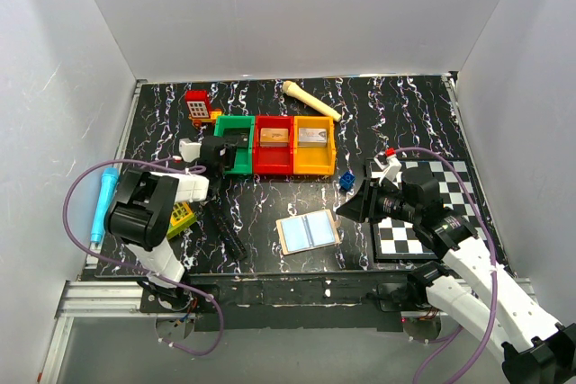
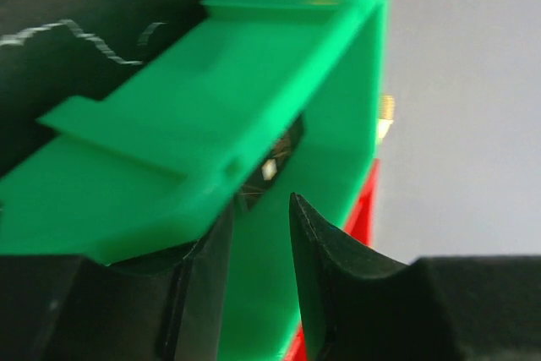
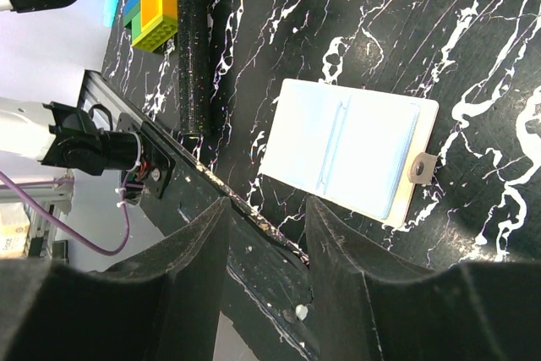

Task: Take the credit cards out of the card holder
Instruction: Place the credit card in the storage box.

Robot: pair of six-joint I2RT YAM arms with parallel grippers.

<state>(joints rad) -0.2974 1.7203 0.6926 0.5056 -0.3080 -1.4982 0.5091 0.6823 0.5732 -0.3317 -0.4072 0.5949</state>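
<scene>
The card holder (image 1: 307, 230) lies open and flat near the table's front edge, its pale blue-grey lining up inside a tan rim. It also shows in the right wrist view (image 3: 347, 150), with a snap tab on its right side. No card shows outside its pockets. My right gripper (image 1: 349, 207) hovers just right of the holder, open and empty (image 3: 266, 205), its fingers over the table top. My left gripper (image 1: 220, 152) is at the green bin (image 1: 236, 141). In the left wrist view it (image 2: 260, 205) is slightly open against the bin's wall (image 2: 211, 107), with nothing held.
A red bin (image 1: 274, 143) with a tan block and a yellow bin (image 1: 314, 143) with a grey block stand beside the green one. A black microphone (image 1: 229, 238) and a yellow-green brick (image 1: 183, 216) lie left of the holder. A chequered board (image 1: 423, 213) lies right.
</scene>
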